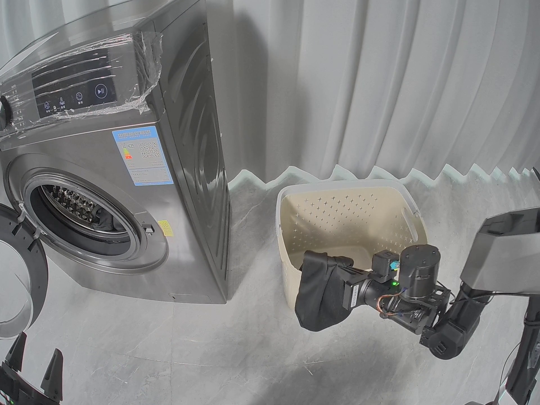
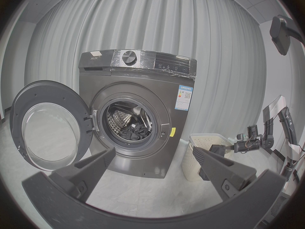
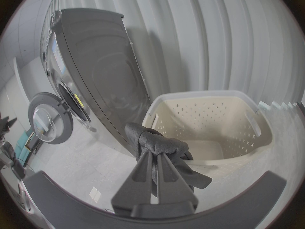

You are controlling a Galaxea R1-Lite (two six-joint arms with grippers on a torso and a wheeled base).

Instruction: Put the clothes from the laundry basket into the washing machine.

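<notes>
Clamping dark garment (image 1: pixel 322 299): right gripper (image 3: pixel 154 155), fingers pressed together on cloth, at basket (image 1: pixel 349 189) front rim. Left gripper (image 2: pixel 153 150) fingers wide apart, holding nothing, facing washer (image 1: pixel 185 142), door (image 2: pixel 47 93) open. Blue label (image 1: pixel 143 156) and yellow sticker (image 1: pixel 166 228) on washer front. Left wrist view: dark clothes (image 2: pixel 135 132) in drum.

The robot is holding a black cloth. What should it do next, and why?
Probably swing the right gripper left toward the washer. It is shut on the cloth, which hangs at the basket rim. The washer's door stands open, with clothes in the drum.
</notes>
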